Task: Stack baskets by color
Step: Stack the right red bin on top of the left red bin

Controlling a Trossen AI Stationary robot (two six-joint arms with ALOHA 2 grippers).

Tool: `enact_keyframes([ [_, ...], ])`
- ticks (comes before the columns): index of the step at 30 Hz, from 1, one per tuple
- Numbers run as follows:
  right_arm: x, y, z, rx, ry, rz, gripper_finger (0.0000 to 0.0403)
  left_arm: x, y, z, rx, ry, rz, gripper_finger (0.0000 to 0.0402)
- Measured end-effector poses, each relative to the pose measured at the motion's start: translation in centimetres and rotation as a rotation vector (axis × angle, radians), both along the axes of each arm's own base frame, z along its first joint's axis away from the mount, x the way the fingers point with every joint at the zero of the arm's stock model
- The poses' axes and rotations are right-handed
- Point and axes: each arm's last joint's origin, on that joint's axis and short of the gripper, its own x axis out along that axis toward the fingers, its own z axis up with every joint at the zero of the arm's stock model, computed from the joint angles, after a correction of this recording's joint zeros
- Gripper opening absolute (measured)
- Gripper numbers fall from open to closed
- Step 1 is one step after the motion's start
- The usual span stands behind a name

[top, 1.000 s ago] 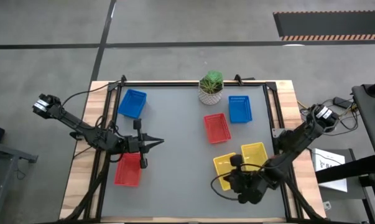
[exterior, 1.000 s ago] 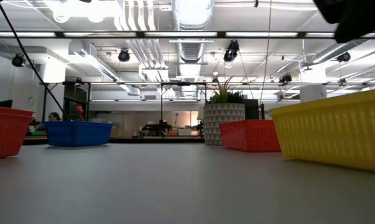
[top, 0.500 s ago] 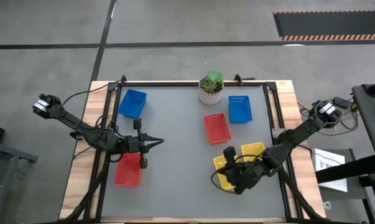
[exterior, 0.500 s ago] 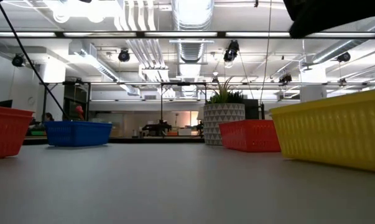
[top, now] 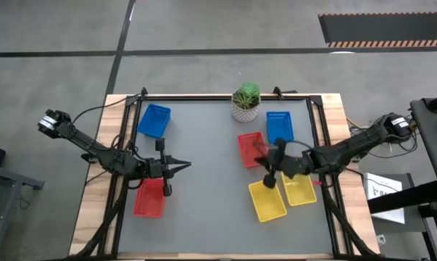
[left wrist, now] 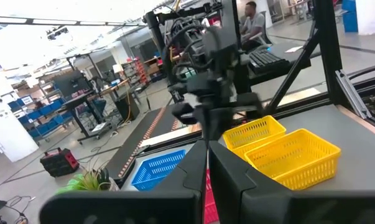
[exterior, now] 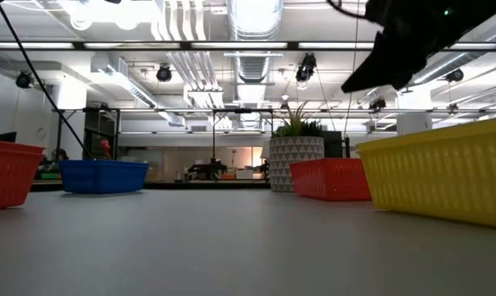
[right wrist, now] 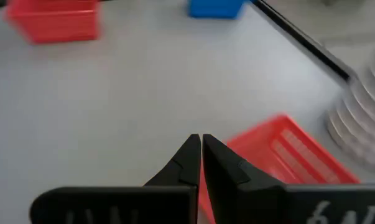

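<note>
Right pincer (top: 258,151): fingers pressed together, empty, raised over the middle red basket (top: 251,148). Just beside it: two yellow baskets (top: 267,201), side by side on the worktop (top: 204,210). Farther off: blue basket (top: 279,127) near the potted plant (top: 246,102). Left pincer (top: 185,165): closed, empty, beside a red basket (top: 148,197); another blue basket (top: 154,120) at the far corner.

Red baskets (top: 252,148), blue baskets (top: 154,119), yellow baskets (top: 267,201), grey table (top: 204,188).
</note>
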Motion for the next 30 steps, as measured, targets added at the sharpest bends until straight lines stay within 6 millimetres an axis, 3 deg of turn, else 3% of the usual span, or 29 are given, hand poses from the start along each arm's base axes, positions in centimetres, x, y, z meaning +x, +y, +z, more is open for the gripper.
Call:
enact_keyframes([
  [5, -0.4, -2.0, -0.2, 0.093, 0.098, -0.109, 0.0009, 0.0, 0.0, 0.0, 0.000, 0.000, 0.000, 0.0002],
  [16, 0.7, -2.4, -0.2, 0.274, 0.276, 0.052, 0.0024, 0.0, 0.0, 0.0, 0.000, 0.000, 0.000, 0.0002],
  [23, -0.2, -2.4, -1.2, 0.118, 0.510, 0.247, 0.0101, 0.0, 0.0, 0.0, -0.024, -0.008, -0.001, 0.0002],
  [26, -0.3, -2.3, -0.9, 0.070, 0.498, 0.306, 0.0131, 0.5, 0.0, 0.3, -0.115, -0.055, 0.006, 0.0001],
  [30, -0.1, -1.9, 0.1, 0.034, 0.385, 0.343, 0.0136, 2.7, -0.3, -0.2, -0.155, -0.034, 0.035, 0.0001],
])
